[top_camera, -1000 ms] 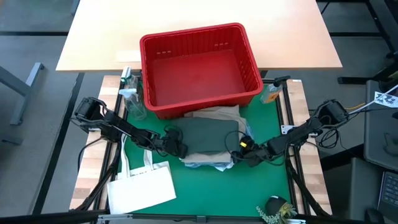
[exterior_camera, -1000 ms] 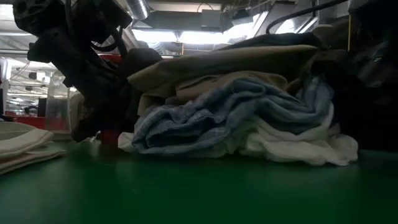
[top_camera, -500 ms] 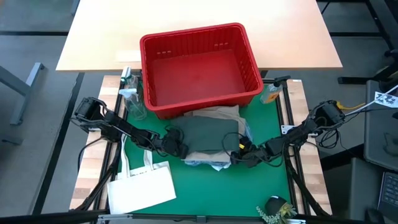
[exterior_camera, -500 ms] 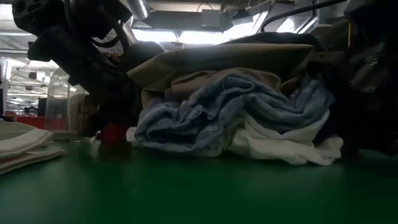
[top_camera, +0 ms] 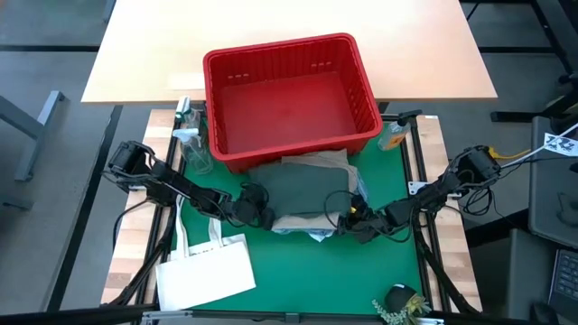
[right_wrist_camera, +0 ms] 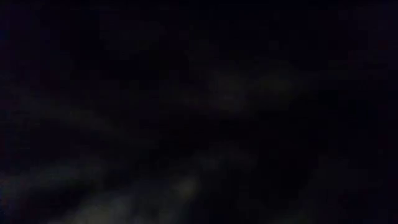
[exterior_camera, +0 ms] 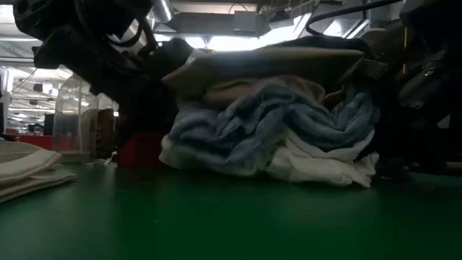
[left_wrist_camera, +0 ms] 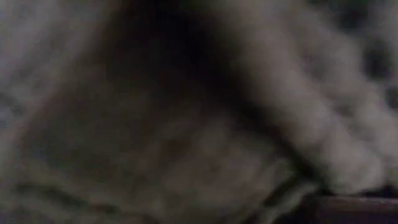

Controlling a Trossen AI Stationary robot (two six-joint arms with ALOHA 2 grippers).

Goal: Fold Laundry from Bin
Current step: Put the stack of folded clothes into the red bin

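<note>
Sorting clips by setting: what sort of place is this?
Probably a robotics lab or workshop, not a home: a green work mat on a framed bench, ceiling ducts and strip lights overhead, and shelving in the background of the low view.

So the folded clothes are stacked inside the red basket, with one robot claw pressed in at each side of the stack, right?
Not quite. The high view shows the red basket with nothing in it; the stack of clothes sits on the green mat just in front of it. The rest holds: the left gripper and the right gripper are pressed in at opposite sides of the stack.
</note>
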